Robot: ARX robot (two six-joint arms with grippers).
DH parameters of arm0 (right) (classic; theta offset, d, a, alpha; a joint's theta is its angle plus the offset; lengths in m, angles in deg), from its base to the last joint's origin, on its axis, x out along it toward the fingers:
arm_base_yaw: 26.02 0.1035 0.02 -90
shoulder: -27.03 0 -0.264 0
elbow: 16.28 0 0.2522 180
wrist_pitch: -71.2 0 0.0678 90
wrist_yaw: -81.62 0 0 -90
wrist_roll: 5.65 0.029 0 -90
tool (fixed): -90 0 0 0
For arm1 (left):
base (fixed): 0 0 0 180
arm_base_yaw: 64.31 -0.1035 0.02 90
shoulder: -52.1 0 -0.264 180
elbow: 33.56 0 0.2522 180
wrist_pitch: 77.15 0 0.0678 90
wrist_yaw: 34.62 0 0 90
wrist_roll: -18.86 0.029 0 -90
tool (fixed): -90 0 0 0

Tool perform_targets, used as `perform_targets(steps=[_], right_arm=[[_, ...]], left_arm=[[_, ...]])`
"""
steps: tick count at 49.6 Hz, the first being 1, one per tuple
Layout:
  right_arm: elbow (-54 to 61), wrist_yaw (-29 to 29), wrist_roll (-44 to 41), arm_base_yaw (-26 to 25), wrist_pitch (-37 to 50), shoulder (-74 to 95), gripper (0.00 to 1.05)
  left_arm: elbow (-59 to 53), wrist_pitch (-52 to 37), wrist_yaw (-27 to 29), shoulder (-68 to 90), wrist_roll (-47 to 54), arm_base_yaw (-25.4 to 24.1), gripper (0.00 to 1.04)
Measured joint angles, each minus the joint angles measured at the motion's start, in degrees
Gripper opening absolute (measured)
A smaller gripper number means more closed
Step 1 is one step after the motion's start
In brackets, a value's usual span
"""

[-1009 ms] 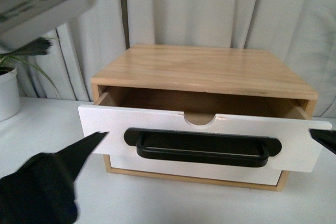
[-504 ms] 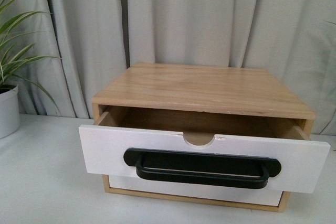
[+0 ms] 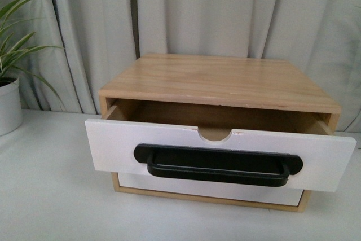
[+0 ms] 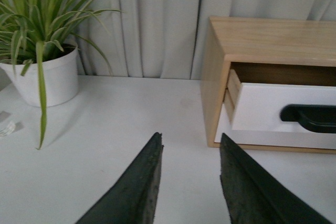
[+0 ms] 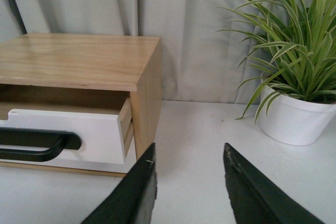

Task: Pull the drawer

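Note:
The drawer (image 3: 113, 145) has a white front, a long black bar handle (image 3: 217, 165) and a half-round notch in its top edge. It stands pulled partly out of the light wood box (image 3: 220, 80), with dark space showing behind its front. Neither gripper appears in the front view. In the left wrist view my left gripper (image 4: 190, 142) is open over bare table, off the box's left side, the drawer (image 4: 268, 108) beyond it. In the right wrist view my right gripper (image 5: 189, 153) is open by the box's right side, apart from the drawer (image 5: 89, 132).
A plain white-fronted drawer (image 3: 208, 190) without a handle sits below, shut. Potted plants in white pots stand on the white table at the left (image 4: 50, 74) and at the right (image 5: 294, 119). Grey curtains (image 3: 225, 9) hang behind.
Two seconds ago dark gripper parts showed at the front view's lower left and right edge; both have left that view. The drawer stays pulled out as before.

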State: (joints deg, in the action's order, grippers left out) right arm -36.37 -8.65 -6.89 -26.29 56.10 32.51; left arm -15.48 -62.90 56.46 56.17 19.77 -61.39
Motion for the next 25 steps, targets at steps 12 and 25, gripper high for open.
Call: perform_targets(steps=[12, 25], right_arm=[[2.3, 0.0, 0.4, 0.0, 0.6, -1.9, 0.01], [4.3, 0.1, 0.5, 0.1, 1.1, -3.8, 0.01]], left_arm=[[-1.5, 0.0, -1.0, -1.5, -0.8, -2.7, 0.04], [-3.7, -0.2, -1.0, -3.9, -0.8, -2.8, 0.04]])
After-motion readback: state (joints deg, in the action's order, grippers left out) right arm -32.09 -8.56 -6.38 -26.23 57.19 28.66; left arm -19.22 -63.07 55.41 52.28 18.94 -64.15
